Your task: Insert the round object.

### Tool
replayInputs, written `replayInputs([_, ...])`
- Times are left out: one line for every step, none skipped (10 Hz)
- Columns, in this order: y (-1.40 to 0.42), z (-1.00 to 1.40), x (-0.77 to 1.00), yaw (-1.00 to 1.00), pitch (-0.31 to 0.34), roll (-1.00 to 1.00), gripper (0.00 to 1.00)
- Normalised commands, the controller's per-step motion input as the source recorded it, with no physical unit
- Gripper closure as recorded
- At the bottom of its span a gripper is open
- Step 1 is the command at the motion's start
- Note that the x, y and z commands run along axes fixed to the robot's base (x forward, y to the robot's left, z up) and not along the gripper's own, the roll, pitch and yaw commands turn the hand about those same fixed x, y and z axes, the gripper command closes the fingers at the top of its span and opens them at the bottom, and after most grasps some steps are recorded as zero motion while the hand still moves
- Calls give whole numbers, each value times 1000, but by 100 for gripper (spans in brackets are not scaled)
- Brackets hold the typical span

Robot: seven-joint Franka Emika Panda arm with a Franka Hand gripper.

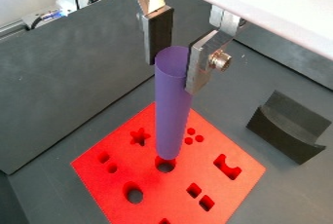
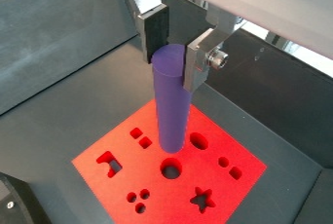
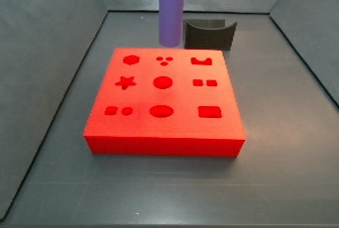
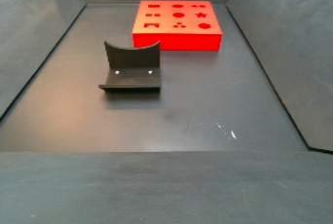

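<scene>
— Fingers sit closest, flat silver plates with dark pads. What are they doing?
— The gripper has its jaws clamped on the round object, near its top end. Both wrist views show that.
— What does the round object look like?
— Long, slim, smooth and purple. It hangs straight up and down. Its bottom end is in the air, well above the red block.
— What about a side view?
— The purple rod hangs in the air above the red block. Its top runs out of the picture.
— Is there room to move?
— Yes. Dark floor lies open around the block. Grey walls stand on the sides. A dark curved holder sits well apart from the block in that view, and just behind it in this one
</scene>
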Motion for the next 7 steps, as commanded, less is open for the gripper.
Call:
replayInputs([109, -474, -274, -106, -94, 114, 100])
replayInputs([0, -689, -331, -71, -226, 141, 100])
replayInputs([-89, -666, -123, 0, -239, 189, 100])
replayInputs([-51, -586, 0, 0, -240, 99, 100])
replayInputs([0, -446, 100, 0, -207, 34, 100])
replayInputs([0, -420, 46, 0, -164, 60, 100])
replayInputs([0, -334, 0, 0, -123, 74, 100])
